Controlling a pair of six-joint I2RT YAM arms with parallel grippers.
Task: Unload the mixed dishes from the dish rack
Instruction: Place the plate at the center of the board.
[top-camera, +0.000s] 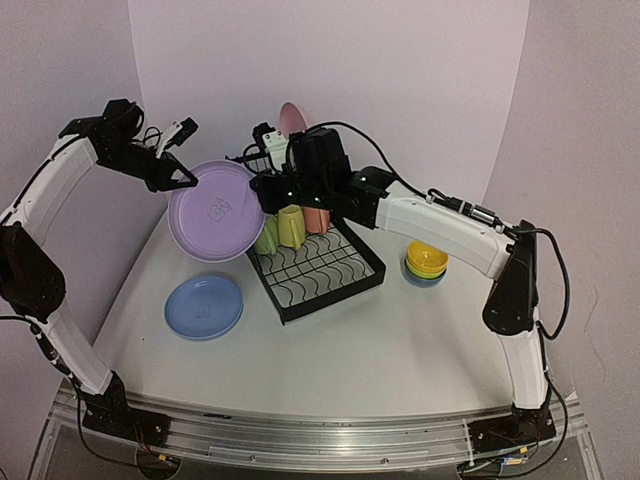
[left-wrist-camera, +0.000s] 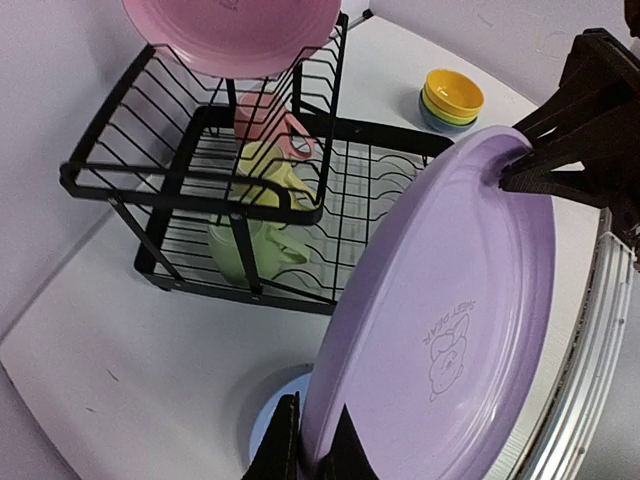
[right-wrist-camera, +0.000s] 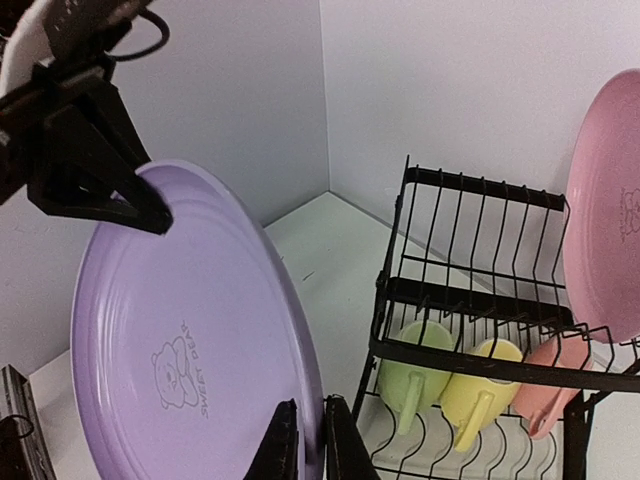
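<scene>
While aloft beside the dish rack (top-camera: 330, 296), purple plate (top-camera: 215, 215) rim-pinched between left fingers (left-wrist-camera: 283, 445) and right fingers (right-wrist-camera: 283, 450).

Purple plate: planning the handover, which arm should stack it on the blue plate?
Probably left. Left end effector grips purple plate near the blue plate; right end effector reaches across the dish rack.

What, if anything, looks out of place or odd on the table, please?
The purple plate is gripped by both hands at once, left hand and right hand on opposite parts of its rim, held on edge beside the dish rack. It looks like a handover, not a fault. Nothing seems spilled or broken.
</scene>
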